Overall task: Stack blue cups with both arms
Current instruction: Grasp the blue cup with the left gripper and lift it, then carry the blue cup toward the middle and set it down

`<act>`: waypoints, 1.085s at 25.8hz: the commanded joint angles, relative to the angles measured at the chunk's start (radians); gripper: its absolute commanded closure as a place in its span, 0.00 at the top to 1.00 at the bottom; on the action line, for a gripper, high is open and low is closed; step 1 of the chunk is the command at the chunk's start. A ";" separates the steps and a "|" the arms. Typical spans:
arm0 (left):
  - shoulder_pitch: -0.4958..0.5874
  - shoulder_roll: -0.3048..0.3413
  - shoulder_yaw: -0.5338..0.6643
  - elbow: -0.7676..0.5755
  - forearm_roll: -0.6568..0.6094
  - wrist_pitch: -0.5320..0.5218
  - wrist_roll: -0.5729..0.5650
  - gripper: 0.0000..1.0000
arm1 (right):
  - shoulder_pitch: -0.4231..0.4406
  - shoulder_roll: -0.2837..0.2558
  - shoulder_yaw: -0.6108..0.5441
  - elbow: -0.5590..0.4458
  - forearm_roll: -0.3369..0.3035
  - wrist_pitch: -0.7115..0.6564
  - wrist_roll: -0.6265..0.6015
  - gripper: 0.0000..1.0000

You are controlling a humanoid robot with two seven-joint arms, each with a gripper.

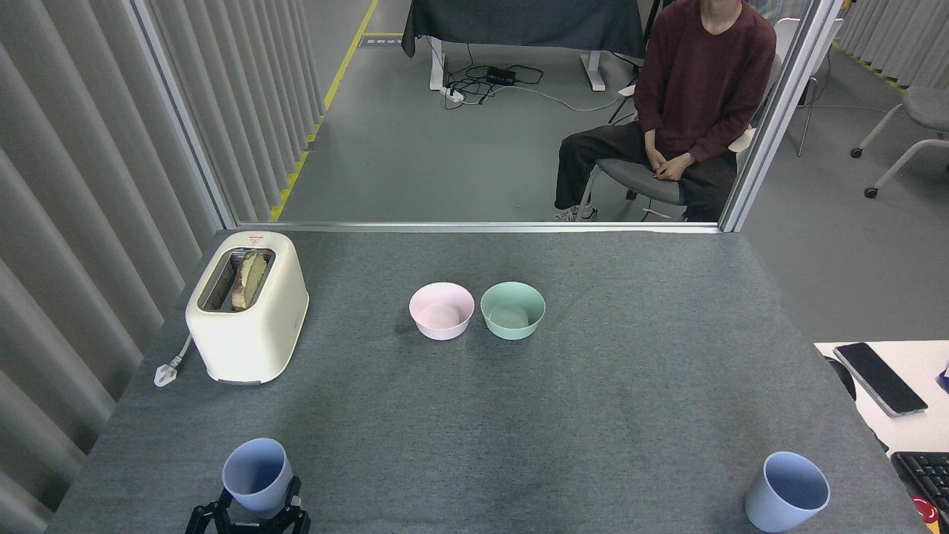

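Left black jointed two-finger pincer (256, 512) rises from the bottom edge, fingers spread either side of the left matte pale-blue tapered cup (256, 476); contact cannot be told. Well to its right, the second identical blue cup (787, 491) stands upright on the grey felt-textured counter (519, 415).

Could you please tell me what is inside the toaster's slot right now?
The toaster holds a browned slice of bread in its slot; the slice's lower part is hidden inside.
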 commanded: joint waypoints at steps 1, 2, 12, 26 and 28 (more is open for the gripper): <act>-0.012 0.002 -0.006 0.013 -0.036 -0.002 0.001 0.12 | 0.000 0.000 0.001 0.000 -0.001 0.000 0.000 1.00; -0.012 0.000 -0.006 0.004 -0.036 -0.006 0.001 0.12 | 0.000 0.000 0.001 0.001 -0.006 0.000 0.000 1.00; -0.147 -0.008 -0.460 -0.082 -0.058 -0.040 -0.013 0.16 | -0.001 0.000 -0.001 0.000 -0.012 -0.003 0.001 1.00; -0.225 -0.192 -0.680 0.120 -0.179 -0.071 -0.002 0.49 | -0.003 0.002 -0.007 0.000 -0.012 -0.004 0.004 1.00; -0.230 -0.201 -0.680 0.131 -0.179 -0.074 -0.001 0.77 | -0.003 0.002 -0.008 0.000 -0.012 -0.003 0.004 1.00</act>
